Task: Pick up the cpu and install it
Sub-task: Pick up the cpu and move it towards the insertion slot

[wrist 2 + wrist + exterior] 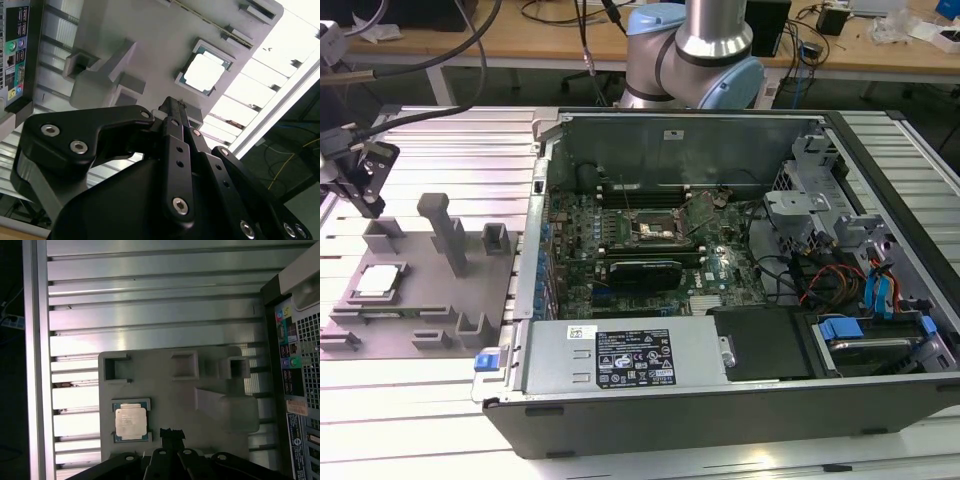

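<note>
Slotted metal table (405,425) bears a grey fixture (425,305) and open computer case (720,412).

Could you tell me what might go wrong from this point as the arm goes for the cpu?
1. The gripper appears offset from the cpu. Descending off-centre could strike the raised corner tabs of the grey fixture.
2. Its tall post stands close by and could be clipped.
3. The socket lies deep inside the computer case, so the carry must clear its wall.

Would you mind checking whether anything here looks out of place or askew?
Nothing stands out: the cpu lies flat and square in its recess on the grey holder, the end effector apart from it.
</note>
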